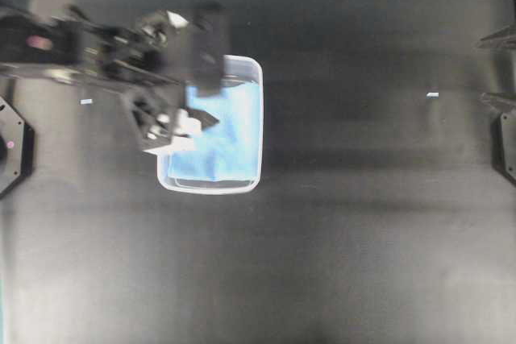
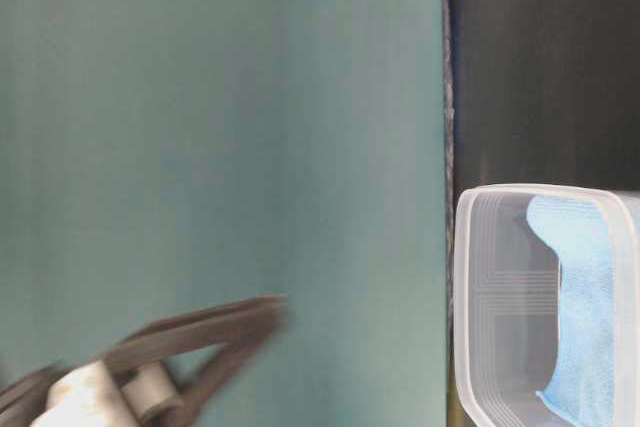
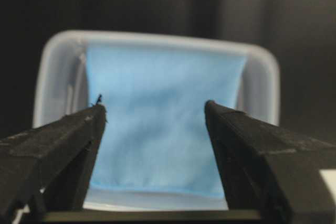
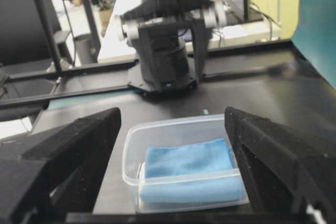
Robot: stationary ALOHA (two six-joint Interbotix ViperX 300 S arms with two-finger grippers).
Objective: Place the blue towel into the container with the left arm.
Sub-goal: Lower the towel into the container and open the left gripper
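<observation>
The blue towel point(image 1: 234, 138) lies folded inside the container point(image 1: 242, 62), a clear tub left of the table's middle. My left gripper point(image 1: 211, 106) hovers over the tub's left side, open and empty. In the left wrist view the towel point(image 3: 163, 129) fills the tub point(image 3: 157, 36), and the left gripper point(image 3: 155, 111) stands wide apart above it, touching nothing. My right gripper point(image 1: 496, 70) is at the far right edge, open and empty; from there the right gripper point(image 4: 173, 119) frames the towel point(image 4: 189, 163) in the tub point(image 4: 176, 125) from a distance.
Two small pale tape marks point(image 1: 432, 95) point(image 1: 86, 102) lie on the black table. Arm mounts sit at the left point(image 1: 12, 147) and right point(image 1: 506, 147) edges. In the table-level view a teal backdrop point(image 2: 220, 147) and a blurred black finger point(image 2: 200, 339) fill the left side.
</observation>
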